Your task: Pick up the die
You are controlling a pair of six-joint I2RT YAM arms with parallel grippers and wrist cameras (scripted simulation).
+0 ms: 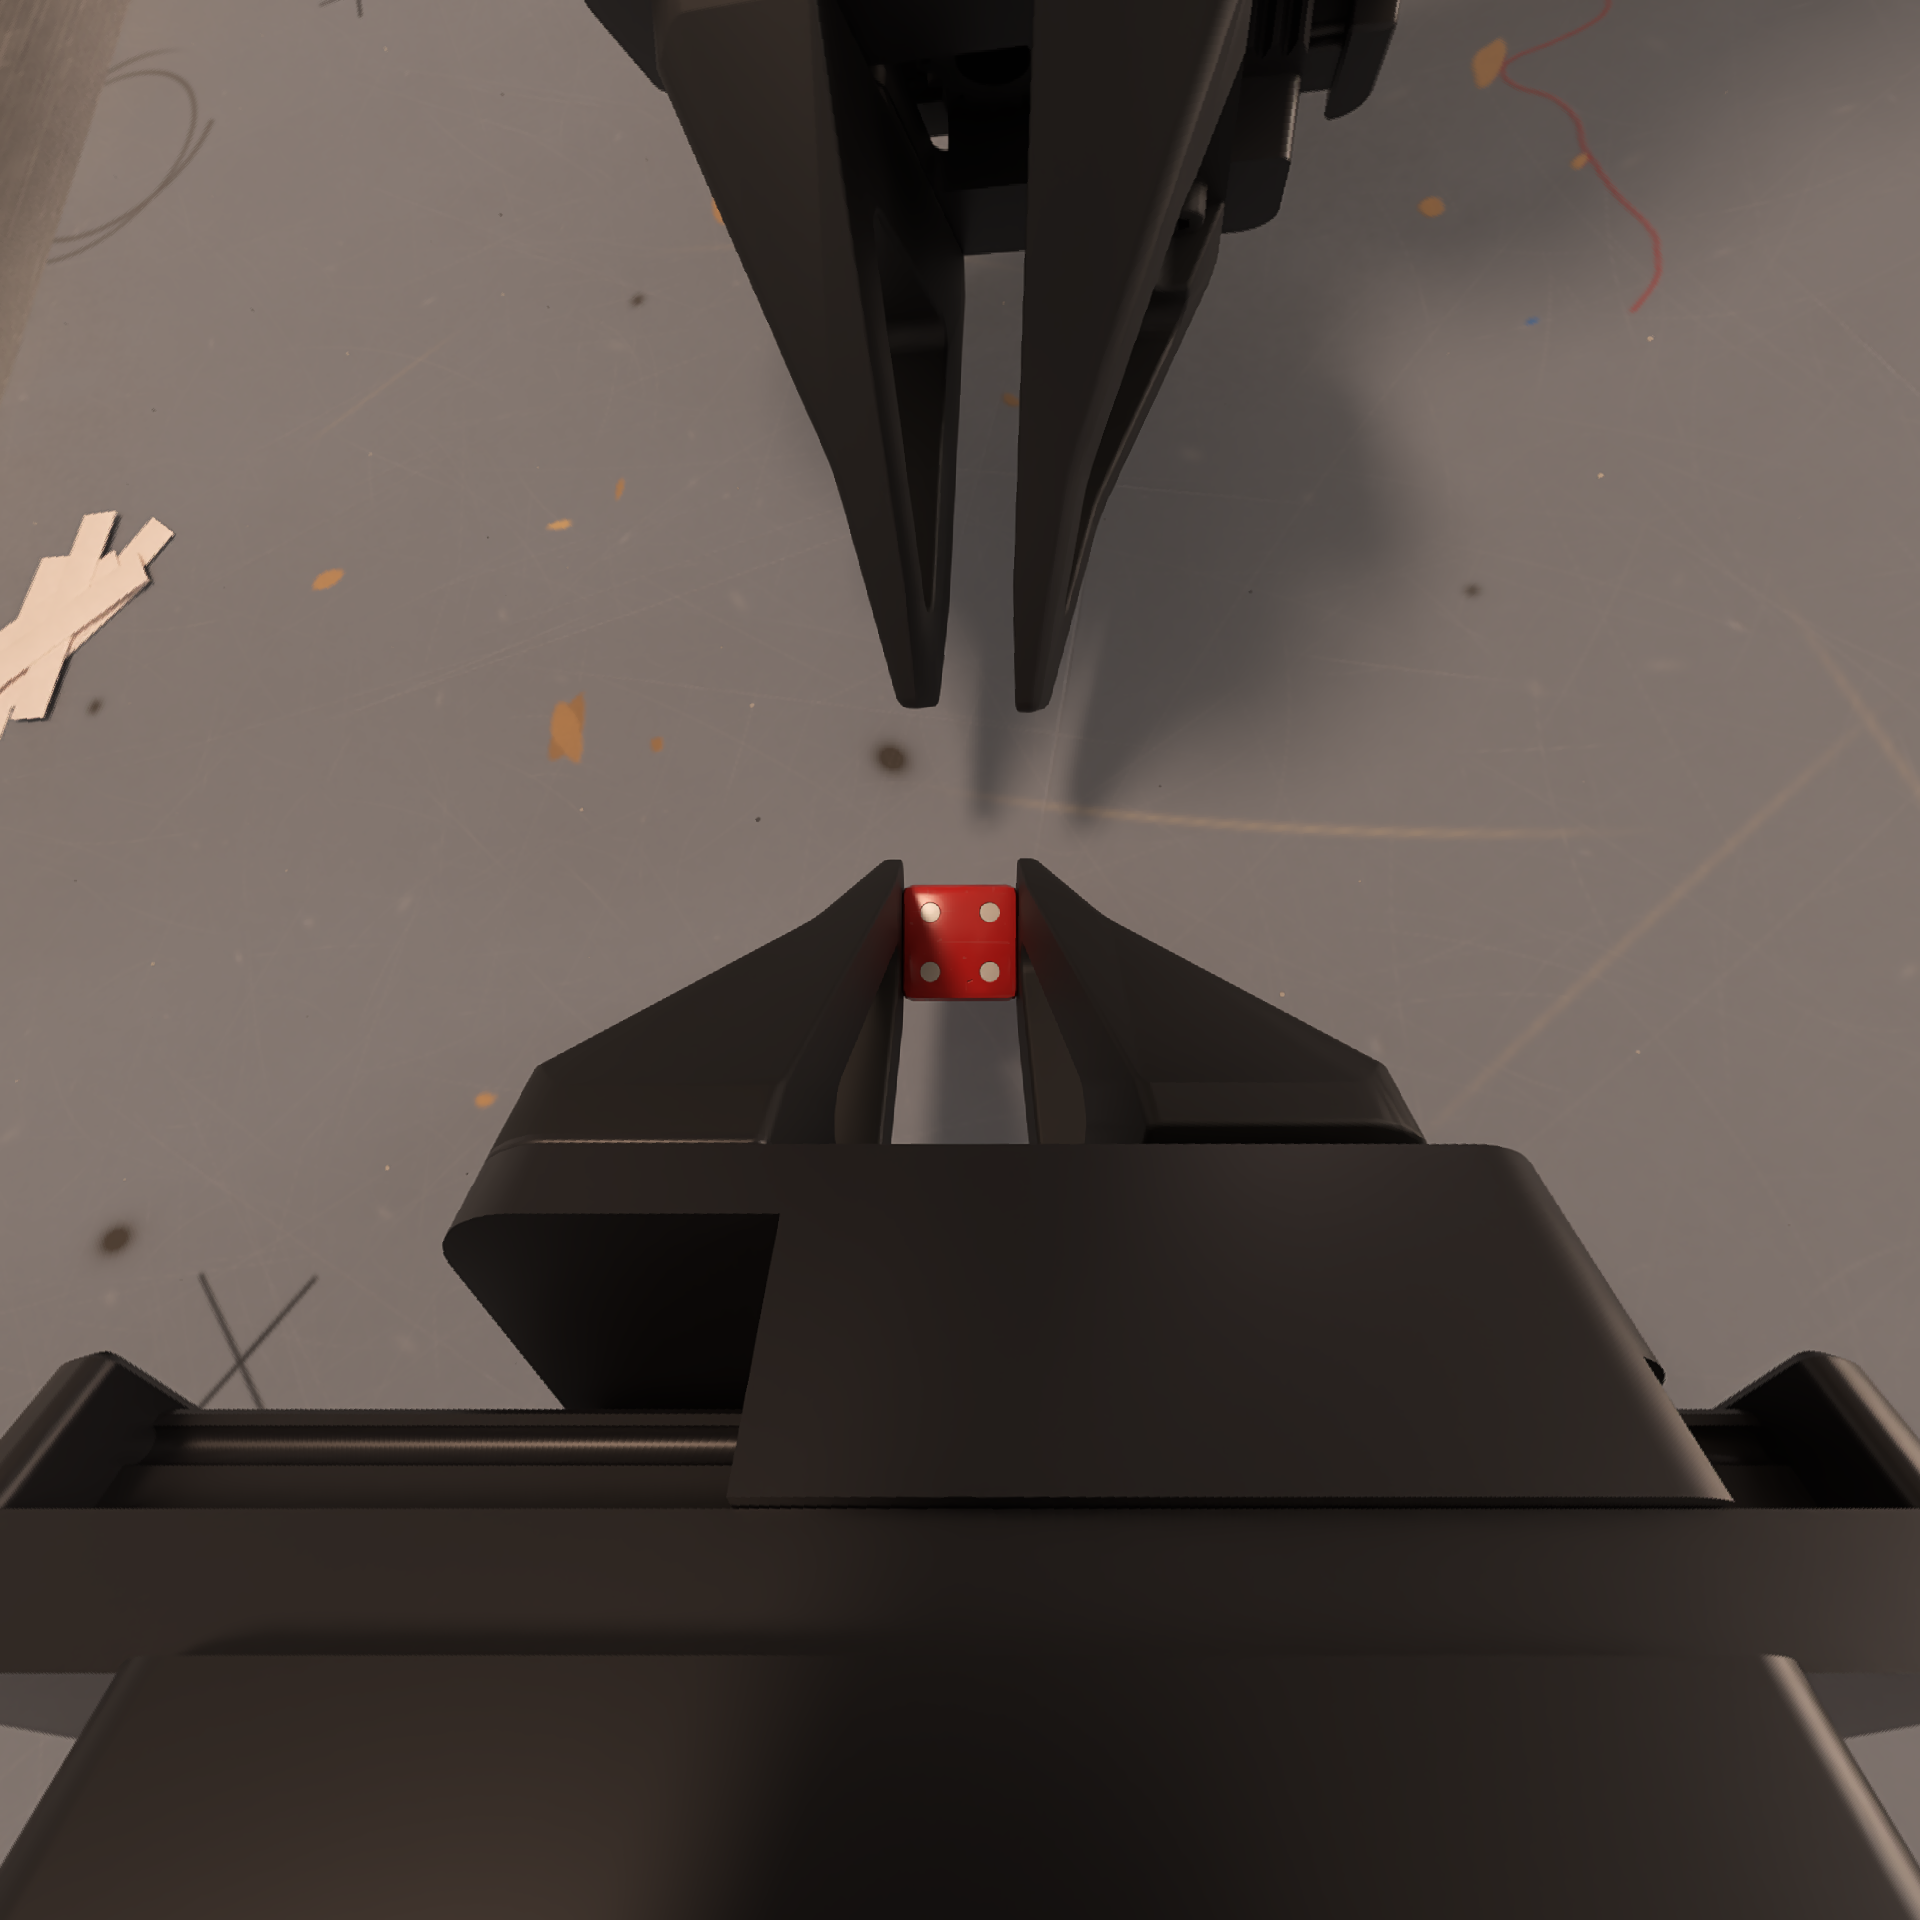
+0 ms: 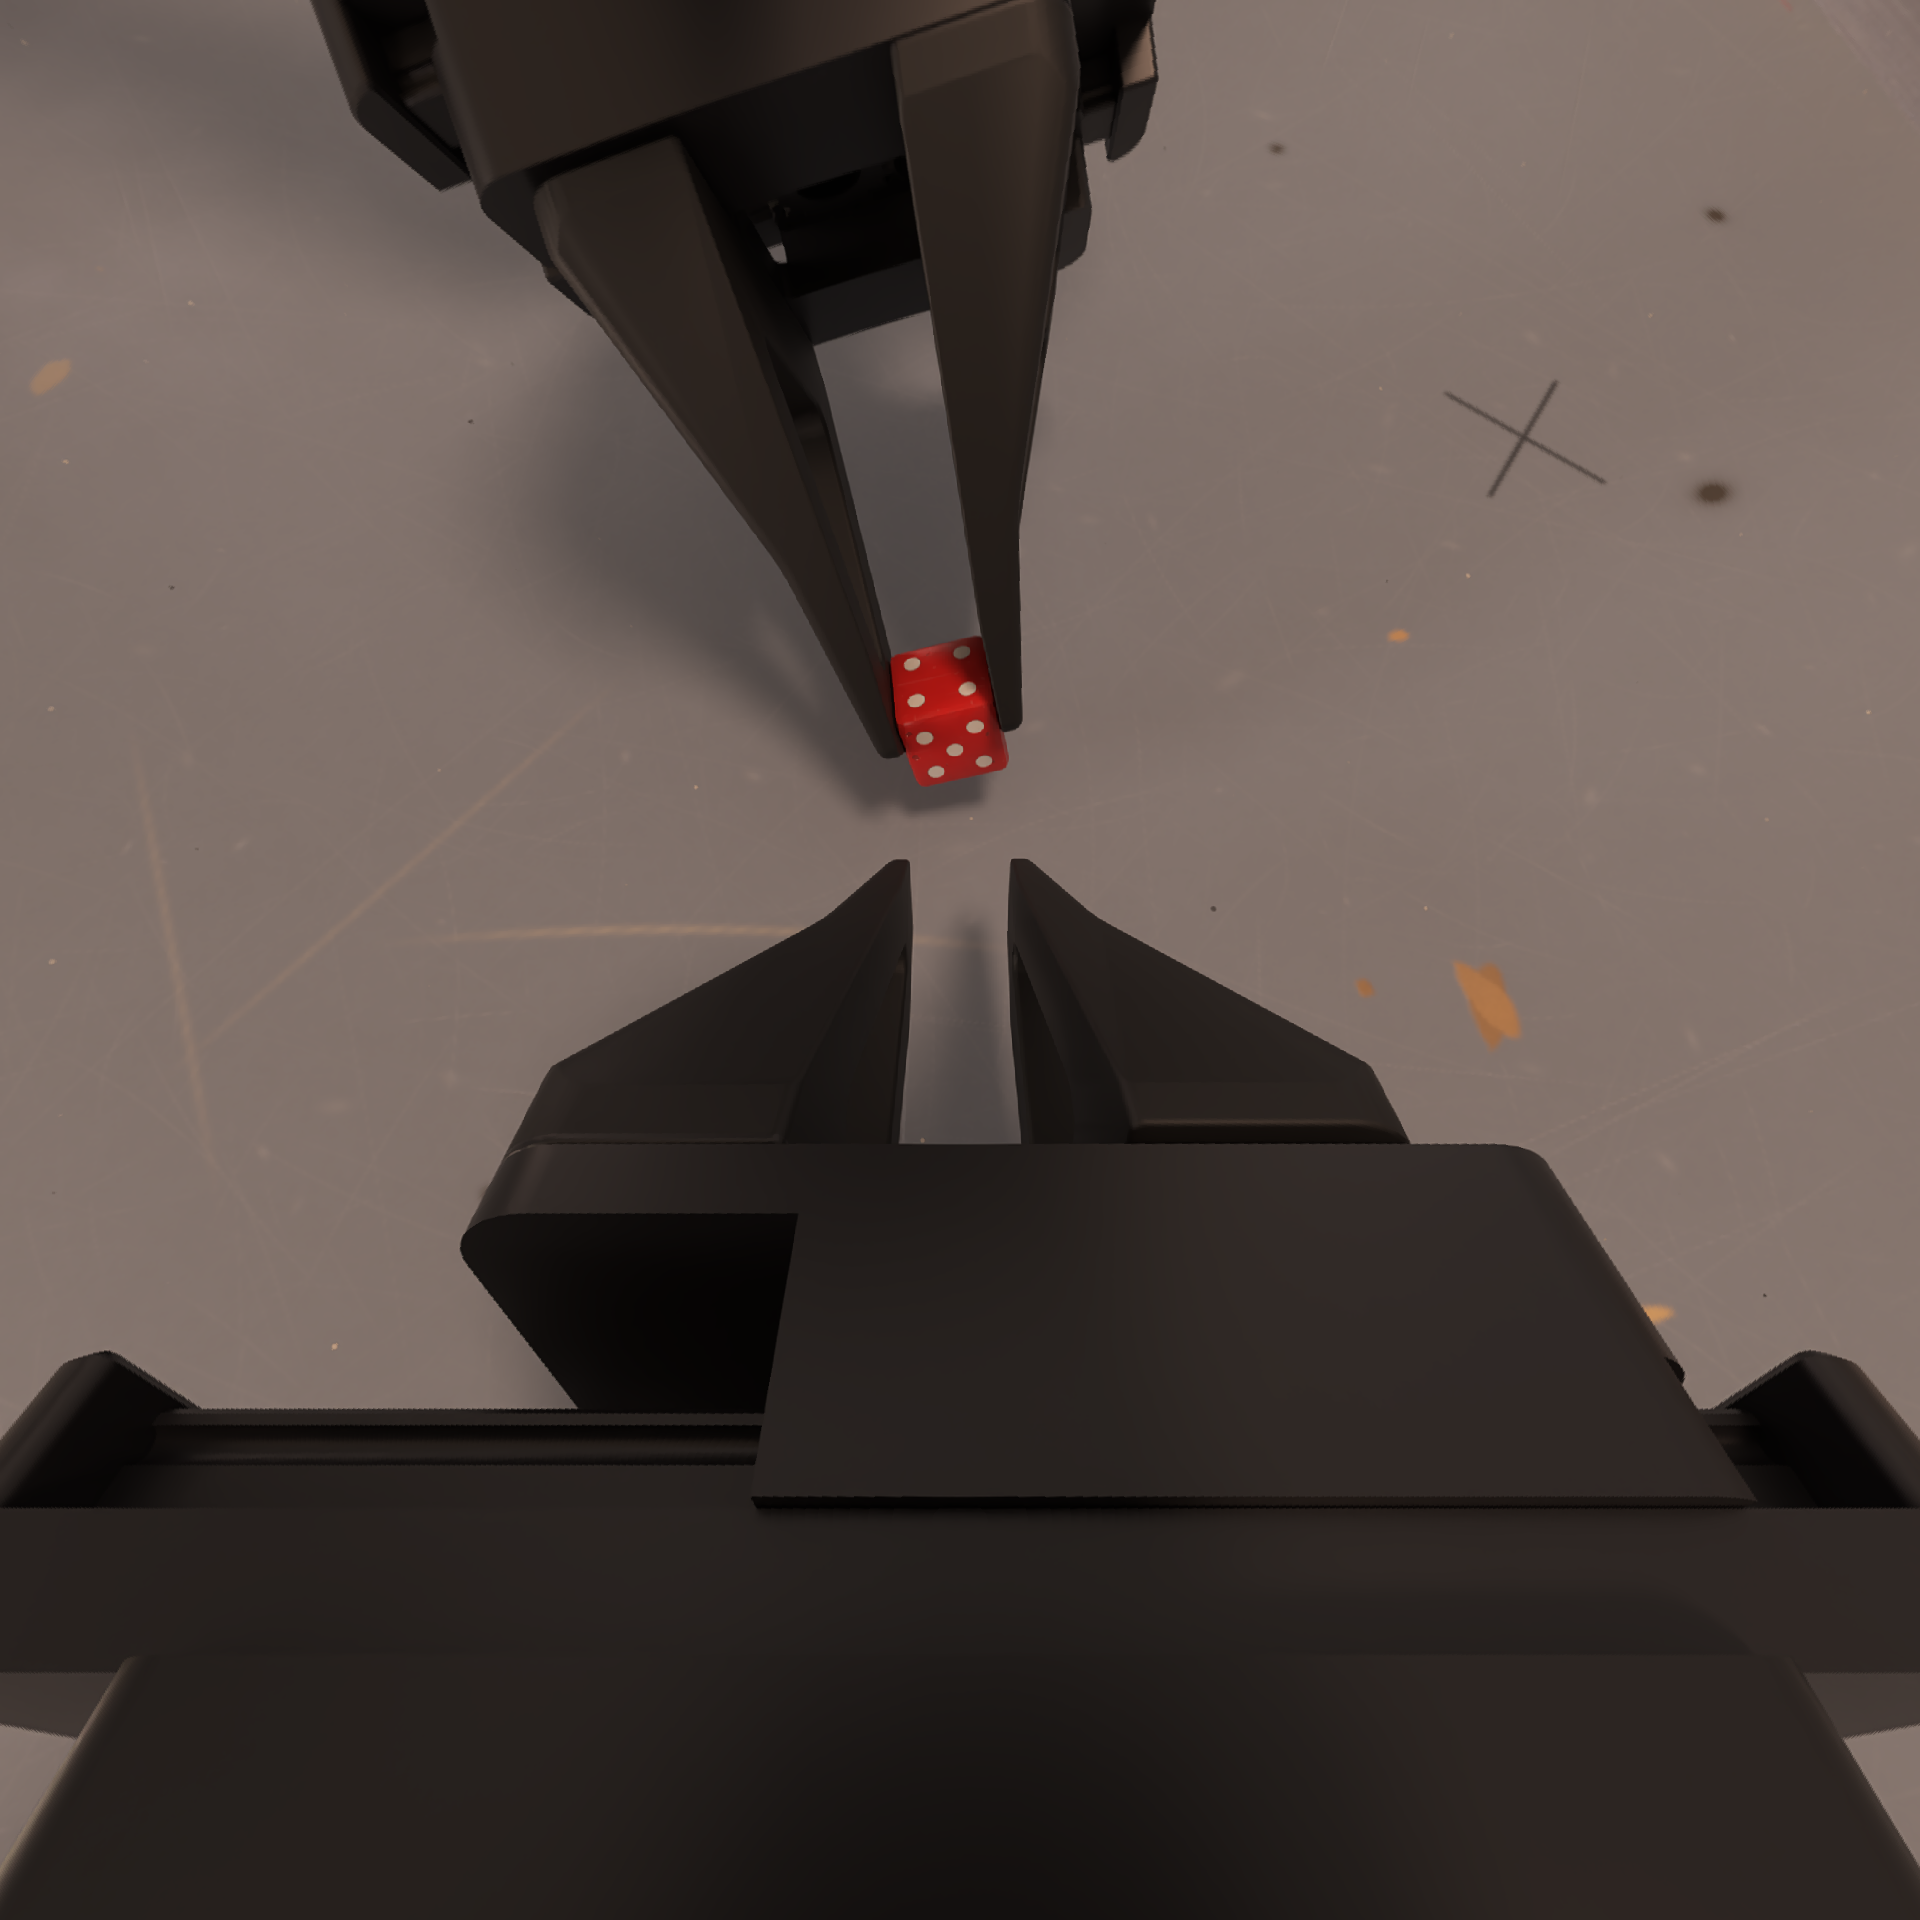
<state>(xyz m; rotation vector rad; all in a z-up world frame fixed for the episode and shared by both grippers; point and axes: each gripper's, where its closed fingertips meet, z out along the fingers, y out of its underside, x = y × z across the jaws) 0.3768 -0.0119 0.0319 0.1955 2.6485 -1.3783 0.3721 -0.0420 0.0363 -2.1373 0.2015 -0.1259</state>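
Left gripper (image 1: 960,868) clamped on red die (image 1: 959,941), held off grey tabletop (image 1: 416,883). Right gripper (image 2: 961,868) opposite, jaws narrowly parted, empty. Open surface all round.

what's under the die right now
Under the red die, pinched in the left gripper, the right wrist view shows only grey tabletop and a faint shadow. Its bottom face is hidden, so whether it touches the tabletop is unclear.

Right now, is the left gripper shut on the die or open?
Shut on it: the left gripper has both fingers pressed against the red die's sides, no gap showing.
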